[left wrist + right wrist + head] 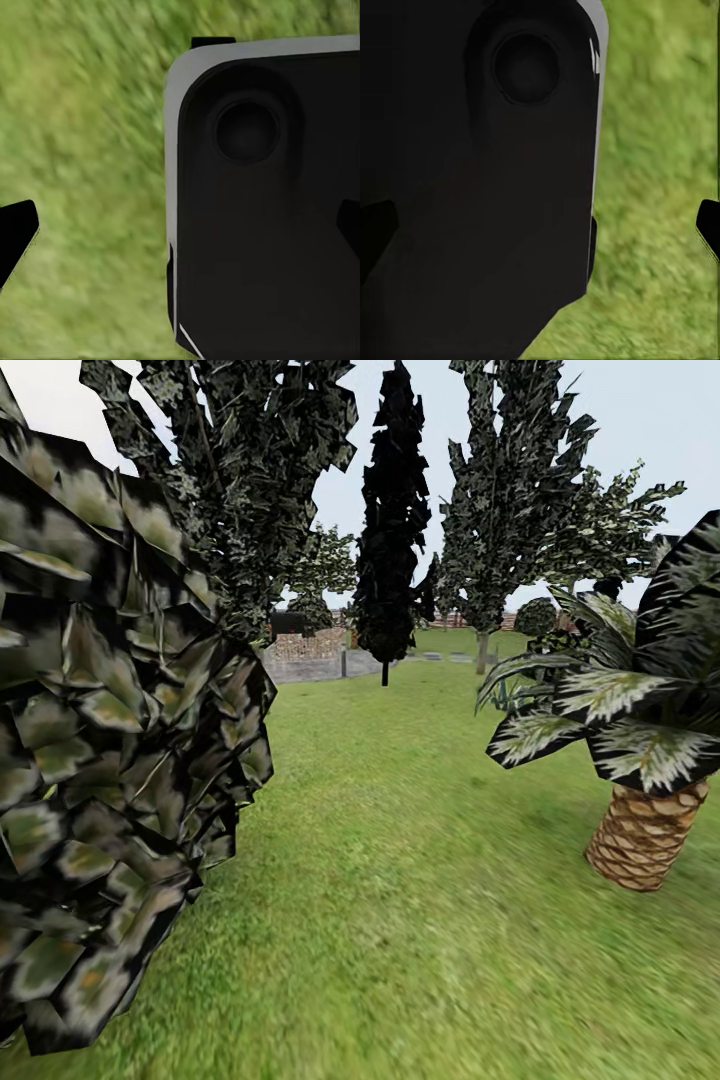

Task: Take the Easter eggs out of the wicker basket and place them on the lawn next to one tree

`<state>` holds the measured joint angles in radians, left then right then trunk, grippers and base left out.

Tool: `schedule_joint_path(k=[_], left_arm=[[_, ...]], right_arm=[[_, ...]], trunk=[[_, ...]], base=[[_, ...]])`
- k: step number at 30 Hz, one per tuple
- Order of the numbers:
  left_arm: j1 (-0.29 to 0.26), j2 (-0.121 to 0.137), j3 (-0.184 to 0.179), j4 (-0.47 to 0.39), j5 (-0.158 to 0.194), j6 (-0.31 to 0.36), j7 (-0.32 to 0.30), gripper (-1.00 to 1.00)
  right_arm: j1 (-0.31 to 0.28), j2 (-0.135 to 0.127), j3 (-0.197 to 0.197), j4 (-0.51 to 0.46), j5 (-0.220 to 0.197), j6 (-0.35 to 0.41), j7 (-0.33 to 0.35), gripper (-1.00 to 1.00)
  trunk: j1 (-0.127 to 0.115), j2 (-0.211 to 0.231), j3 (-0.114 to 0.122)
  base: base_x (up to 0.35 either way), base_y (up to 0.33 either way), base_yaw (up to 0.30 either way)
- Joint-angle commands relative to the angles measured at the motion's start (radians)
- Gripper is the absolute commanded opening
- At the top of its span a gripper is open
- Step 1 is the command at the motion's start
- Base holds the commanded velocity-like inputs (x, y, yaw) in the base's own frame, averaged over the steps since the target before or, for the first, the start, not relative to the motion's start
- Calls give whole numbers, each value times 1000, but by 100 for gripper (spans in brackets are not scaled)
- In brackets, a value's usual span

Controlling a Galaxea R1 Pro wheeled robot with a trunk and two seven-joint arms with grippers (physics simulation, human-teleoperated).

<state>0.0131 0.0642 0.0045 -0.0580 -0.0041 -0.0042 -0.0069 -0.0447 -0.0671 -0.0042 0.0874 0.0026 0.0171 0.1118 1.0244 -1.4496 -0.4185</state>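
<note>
The Easter eggs and the wicker basket are out of view. The lawn (420,880) spreads ahead of me across the garden. Far back on the grass stands a tall leafy tree (500,510). In the left wrist view my left gripper (180,232) is open, its dark fingertips (15,240) at the picture's two sides, with nothing between them but grass and my own dark base (262,202). My right gripper (540,229) is open in the same way, one fingertip (709,229) showing against the grass beside the base (480,172).
A big leafy bush (110,740) crowds in close on the left. A short palm (645,830) with a scaly trunk stands at the right. A dark narrow cypress (393,520) and grey paving (310,665) lie far ahead. Grass runs between bush and palm.
</note>
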Motion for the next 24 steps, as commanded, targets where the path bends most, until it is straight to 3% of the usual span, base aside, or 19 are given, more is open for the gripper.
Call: schedule_joint_path(k=[1, 11, 24], left_arm=[[1, 0, 0, -2, 0, 0, -1, 100], [1, -1, 1, -2, 0, 1, -1, 100], [1, -1, 1, -2, 0, 1, -1, 100]], right_arm=[[-1, 0, -1, 2, 0, 2, 3, 100], [-1, -5, 0, 2, 2, 2, 2, 100], [-1, -5, -1, 2, 1, 3, 2, 100]], trunk=[[1, 0, -1], [1, 0, -1], [1, 0, -1]], base=[[330, 46, 107], [339, 42, 95], [345, 1, -200]])
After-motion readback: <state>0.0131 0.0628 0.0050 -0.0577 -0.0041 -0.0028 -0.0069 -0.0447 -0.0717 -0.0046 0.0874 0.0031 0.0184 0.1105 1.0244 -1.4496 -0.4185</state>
